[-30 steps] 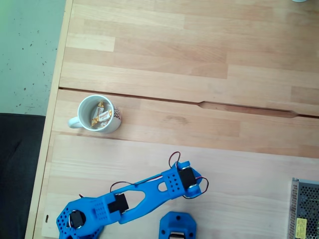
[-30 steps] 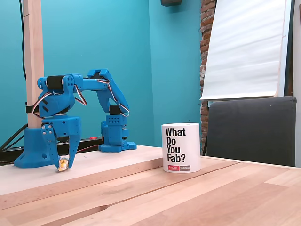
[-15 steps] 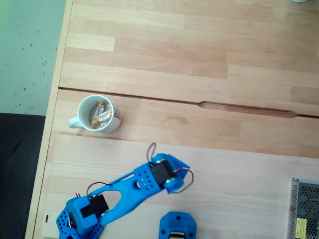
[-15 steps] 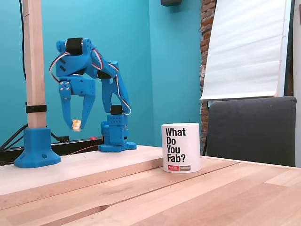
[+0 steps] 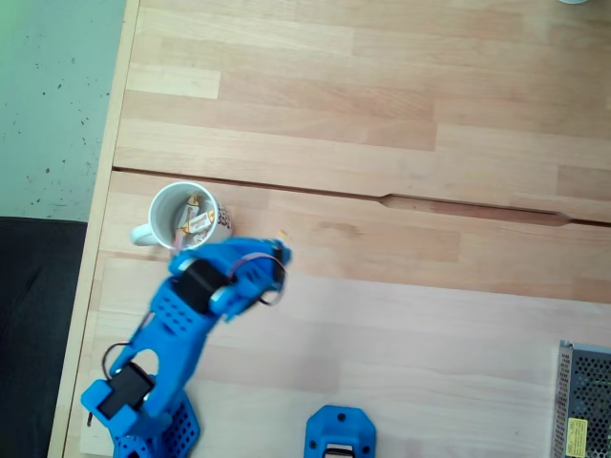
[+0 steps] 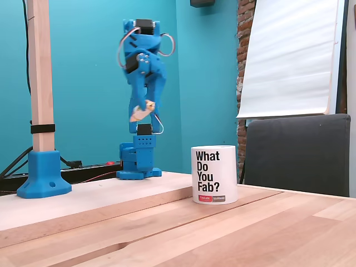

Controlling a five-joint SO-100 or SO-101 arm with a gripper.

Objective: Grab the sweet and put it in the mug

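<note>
The wooden tabletop (image 5: 401, 143) fills most of the top-down fixed view, and the blue arm (image 5: 177, 334) reaches from the lower left of the frame up toward the mug (image 5: 212, 239). In the side fixed view the arm (image 6: 142, 50) stands high at the upper centre, and its pincer (image 6: 146, 111) is pinching the sweet (image 6: 139, 113) in the air, well above the tabletop (image 6: 167, 222) and to the left of the mug (image 6: 214, 175). The step in hand seems to be the carrying. The next move probably calls for bringing the pincer over the mug's opening, then spreading it. The mug already holds a few wrapped sweets (image 5: 196, 222).
</note>
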